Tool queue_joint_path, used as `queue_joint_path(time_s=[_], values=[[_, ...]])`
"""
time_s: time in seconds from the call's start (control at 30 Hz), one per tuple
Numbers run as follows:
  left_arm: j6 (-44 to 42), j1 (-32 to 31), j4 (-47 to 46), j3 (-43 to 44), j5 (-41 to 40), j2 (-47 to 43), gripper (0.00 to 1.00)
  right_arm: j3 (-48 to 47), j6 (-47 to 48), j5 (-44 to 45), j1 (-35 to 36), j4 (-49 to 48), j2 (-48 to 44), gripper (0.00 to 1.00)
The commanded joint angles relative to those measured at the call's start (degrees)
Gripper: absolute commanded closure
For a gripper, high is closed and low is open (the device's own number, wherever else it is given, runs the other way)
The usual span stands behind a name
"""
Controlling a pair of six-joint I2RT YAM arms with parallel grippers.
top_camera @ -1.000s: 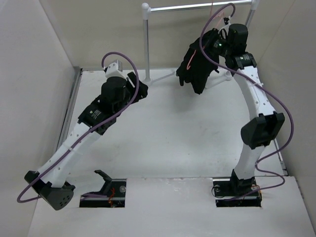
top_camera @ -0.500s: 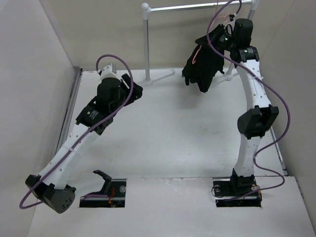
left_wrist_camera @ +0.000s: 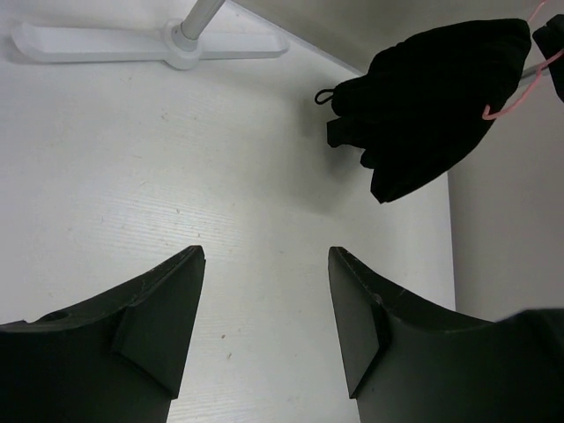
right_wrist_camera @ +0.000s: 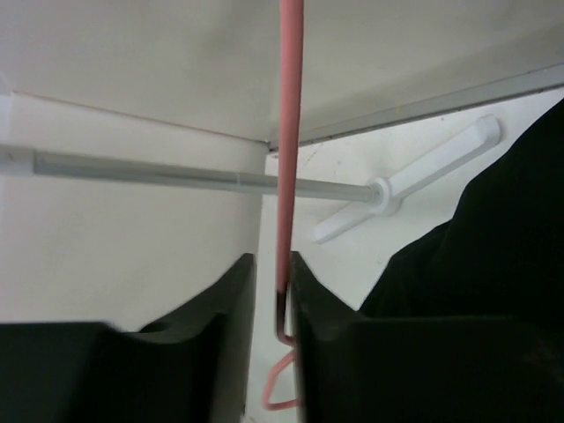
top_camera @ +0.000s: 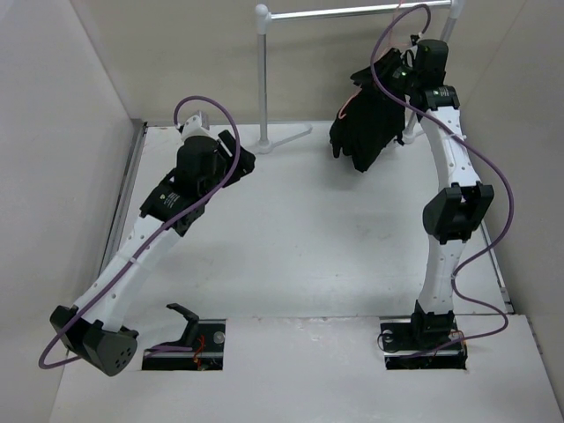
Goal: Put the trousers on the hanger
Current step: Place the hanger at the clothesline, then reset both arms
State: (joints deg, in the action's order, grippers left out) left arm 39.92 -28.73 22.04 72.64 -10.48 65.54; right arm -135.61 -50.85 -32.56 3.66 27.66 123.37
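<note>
The black trousers (top_camera: 366,123) hang bunched over the pink wire hanger (top_camera: 346,105) in the air at the back right, just below the rack's rail. My right gripper (top_camera: 407,63) is opening on the hanger's wire stem (right_wrist_camera: 289,132), which runs up between the two fingers; the trousers (right_wrist_camera: 493,256) fill the right of that view. My left gripper (top_camera: 242,157) is open and empty above the table at the left. Its wrist view shows the trousers (left_wrist_camera: 432,97) and a bit of hanger wire (left_wrist_camera: 507,110) far ahead, at the upper right.
A grey metal rail (top_camera: 352,12) with white joints (top_camera: 260,12) runs across the back on a post (top_camera: 263,79) with a white foot (top_camera: 284,138). The rail (right_wrist_camera: 176,172) crosses just behind the hanger's stem. Walls close in the table on the left, back and right.
My right arm has moved the hanger and trousers down and to the right. My left arm has shifted slightly back and left.
</note>
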Motion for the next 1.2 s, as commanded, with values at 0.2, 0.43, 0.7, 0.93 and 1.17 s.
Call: queue_joint_path(time_s=[0.2,0.43,0.7,0.93,1.17], values=[[0.42,1.27,-2.18,-0.75,-0.07,-0.67,0.43,2.36,1.8,2.75,-0.72,-5.25,-6.64,0.29],[0.42,2.67,-2.88,-0.31,-0.15,0.64,0.4,11.67,5.32,7.5,-1.77,-6.57,-16.48,0.0],[0.16,2.32,-4.2,0.75,0.11,4.24,0.0,34.4,11.03,15.75,-2.65,-8.84,-33.43,0.0],[0.07,-0.84,-4.2,-1.71,0.28,9.34,0.0,66.13,11.56,26.74,-0.02,-11.4,-52.68,0.0],[0.42,-5.49,-3.5,-7.07,2.92,15.22,0.0,89.8,8.75,35.54,3.67,-5.96,-65.44,0.0]])
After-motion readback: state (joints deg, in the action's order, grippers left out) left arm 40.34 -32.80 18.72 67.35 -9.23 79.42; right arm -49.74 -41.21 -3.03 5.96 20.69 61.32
